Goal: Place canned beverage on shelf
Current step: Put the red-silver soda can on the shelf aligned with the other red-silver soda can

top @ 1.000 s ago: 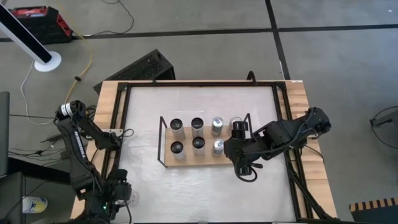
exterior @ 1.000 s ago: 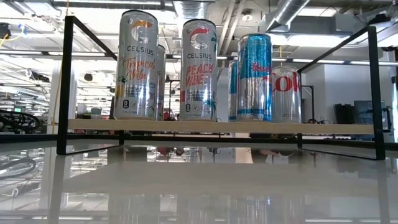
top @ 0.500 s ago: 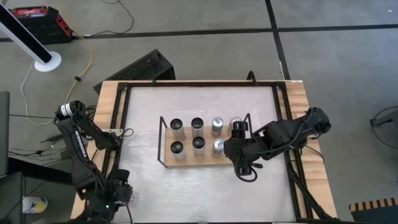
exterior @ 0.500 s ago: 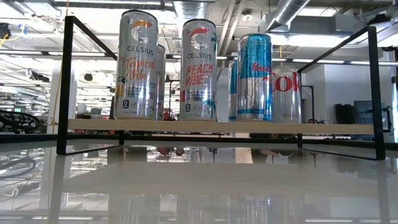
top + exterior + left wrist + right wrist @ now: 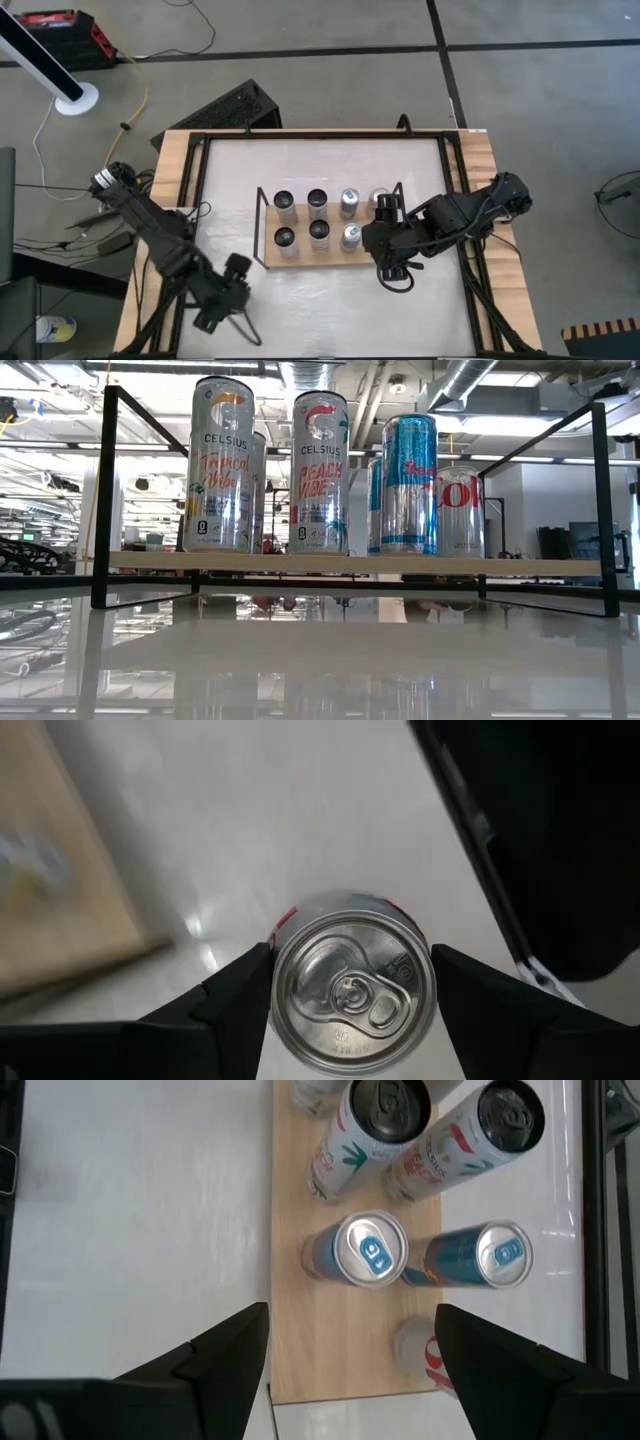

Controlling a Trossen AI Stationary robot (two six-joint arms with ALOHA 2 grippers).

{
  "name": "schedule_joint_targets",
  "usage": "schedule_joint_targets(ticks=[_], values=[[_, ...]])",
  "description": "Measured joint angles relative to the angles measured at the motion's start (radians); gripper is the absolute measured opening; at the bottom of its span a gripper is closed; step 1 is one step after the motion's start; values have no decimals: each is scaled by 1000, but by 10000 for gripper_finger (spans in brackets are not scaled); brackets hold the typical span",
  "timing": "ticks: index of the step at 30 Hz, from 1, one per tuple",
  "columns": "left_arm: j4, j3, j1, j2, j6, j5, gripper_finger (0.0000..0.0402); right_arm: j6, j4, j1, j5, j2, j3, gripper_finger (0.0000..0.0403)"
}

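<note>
Between the left hand's (image 5: 350, 995) fingers sits a can (image 5: 352, 988), pinched now that the arm's swung in over the surface, so the shelf (image 5: 300, 262) trip looks next.

White-topped table (image 5: 320, 290) under wire-framed wooden shelf (image 5: 300, 262) with seven upright cans (image 5: 318, 203).

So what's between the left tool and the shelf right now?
Only bare white tabletop between the left tool, which grips a can, and the shelf, in the high view.
</note>
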State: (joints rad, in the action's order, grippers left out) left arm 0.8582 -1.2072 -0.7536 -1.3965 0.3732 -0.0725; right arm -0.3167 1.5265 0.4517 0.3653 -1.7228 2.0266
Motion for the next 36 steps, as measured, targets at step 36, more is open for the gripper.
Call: schedule_joint_targets(ticks=[36], values=[[-114,-238,330,-303,-574,208,236,-50,9,89,41,2,0,310]])
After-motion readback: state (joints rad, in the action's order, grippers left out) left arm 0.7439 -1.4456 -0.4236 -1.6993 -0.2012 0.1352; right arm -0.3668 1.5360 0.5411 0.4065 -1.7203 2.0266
